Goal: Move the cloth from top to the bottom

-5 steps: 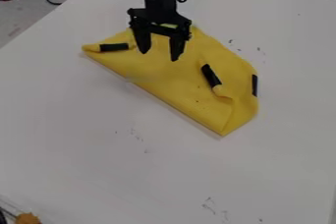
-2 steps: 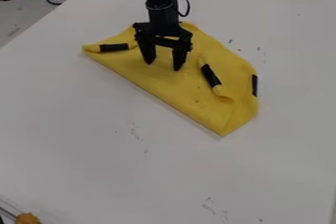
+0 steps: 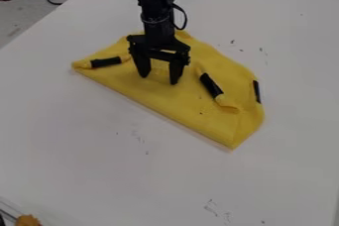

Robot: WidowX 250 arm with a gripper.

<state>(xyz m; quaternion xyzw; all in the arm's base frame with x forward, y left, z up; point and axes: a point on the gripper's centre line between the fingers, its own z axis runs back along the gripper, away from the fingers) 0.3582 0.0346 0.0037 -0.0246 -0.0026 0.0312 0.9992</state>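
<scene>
In the camera view, the end effector point(image 3: 159, 79) is seen with its fingers spread apart, nothing clamped between them that can be made out. The yellow cloth point(image 3: 182, 102) is spread directly under the fingertips on the table point(image 3: 86, 145), its larger part lying to their lower right. Its long axis is slanted from upper left to lower right, so a pull toward the bottom would be made across it. Whether the cloth is being pressed cannot be told.
</scene>
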